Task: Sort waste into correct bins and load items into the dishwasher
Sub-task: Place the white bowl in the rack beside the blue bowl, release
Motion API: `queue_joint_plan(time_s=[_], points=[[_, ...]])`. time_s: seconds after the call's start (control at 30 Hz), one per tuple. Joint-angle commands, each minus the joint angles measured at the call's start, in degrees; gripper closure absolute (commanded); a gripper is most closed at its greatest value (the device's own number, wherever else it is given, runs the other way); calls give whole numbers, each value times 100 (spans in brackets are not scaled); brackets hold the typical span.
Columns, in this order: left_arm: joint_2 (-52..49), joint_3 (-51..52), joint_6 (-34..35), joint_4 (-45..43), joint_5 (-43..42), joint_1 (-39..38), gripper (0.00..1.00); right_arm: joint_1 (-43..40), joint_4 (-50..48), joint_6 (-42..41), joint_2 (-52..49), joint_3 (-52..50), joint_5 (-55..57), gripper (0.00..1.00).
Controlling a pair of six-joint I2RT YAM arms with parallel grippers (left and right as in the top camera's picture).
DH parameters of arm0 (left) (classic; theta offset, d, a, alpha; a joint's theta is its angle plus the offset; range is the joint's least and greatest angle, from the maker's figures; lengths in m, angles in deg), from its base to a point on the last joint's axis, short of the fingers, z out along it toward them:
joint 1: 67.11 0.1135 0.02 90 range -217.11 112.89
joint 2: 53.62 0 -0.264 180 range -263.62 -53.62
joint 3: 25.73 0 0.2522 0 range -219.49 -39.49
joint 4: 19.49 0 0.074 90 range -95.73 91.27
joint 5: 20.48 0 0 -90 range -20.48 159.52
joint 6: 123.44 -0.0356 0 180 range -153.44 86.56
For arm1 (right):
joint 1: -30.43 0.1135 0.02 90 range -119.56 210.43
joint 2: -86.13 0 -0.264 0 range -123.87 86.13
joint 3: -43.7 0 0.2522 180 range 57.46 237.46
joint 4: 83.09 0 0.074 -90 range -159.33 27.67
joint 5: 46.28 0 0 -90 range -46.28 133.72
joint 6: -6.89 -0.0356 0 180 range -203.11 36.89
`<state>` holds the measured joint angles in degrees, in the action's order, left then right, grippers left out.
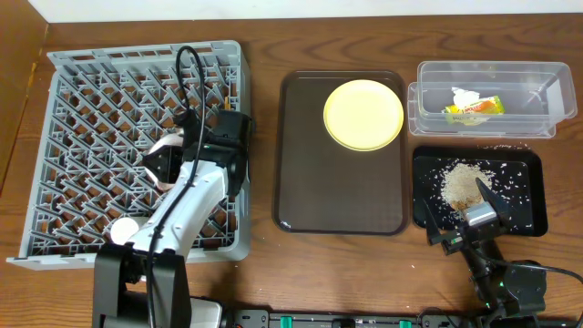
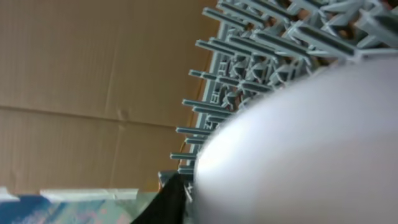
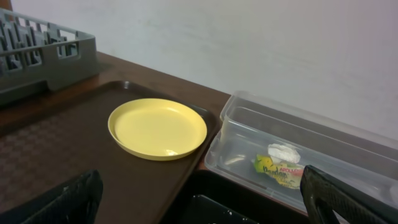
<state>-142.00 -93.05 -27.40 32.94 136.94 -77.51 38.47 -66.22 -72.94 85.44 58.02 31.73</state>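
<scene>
Wooden table (image 1: pixel 264 46), dish rack at the left, bins at the right, both arms low over their own sides.

Over the middle of the grey dish rack (image 1: pixel 82 82) hangs the left gripper (image 1: pixel 166 162), a pale bowl (image 2: pixel 298 143) pressed close against it. Its wrist view shows mostly the bowl's blurred curve with rack pegs behind, and I cannot tell whether the jaws grip it. The right gripper (image 1: pixel 455 211) is spread wide and empty above the near-left part of the black tray (image 1: pixel 537 219), just beside the heap of rice crumbs (image 1: pixel 463 180). A yellow plate (image 1: pixel 363 114) lies on the brown serving tray (image 1: pixel 337 196), well apart from that gripper, ahead and to its left. Behind the black tray, the clear tub (image 1: pixel 537 77) holds the printed wrapper (image 1: pixel 475 109) and the white paper scrap (image 1: pixel 465 94).
</scene>
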Motion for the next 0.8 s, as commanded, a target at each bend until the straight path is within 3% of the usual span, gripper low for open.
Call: queue_joint_plan(time_s=[0.0,0.23,0.37,0.77], points=[[131,7,332,170,-308,-114,72,-85,-7,61,31,-24,-28,1],[603,4,957,533,-533,-50,75,-85,-7,61,31,-24,-28,1],[1021,4,1399,789,-555,37,69,-85,-7,61,31,-24,-28,1],[1808,4,1961,1231,-2490,50,64,-85,-7,61,31,-24,-28,1]])
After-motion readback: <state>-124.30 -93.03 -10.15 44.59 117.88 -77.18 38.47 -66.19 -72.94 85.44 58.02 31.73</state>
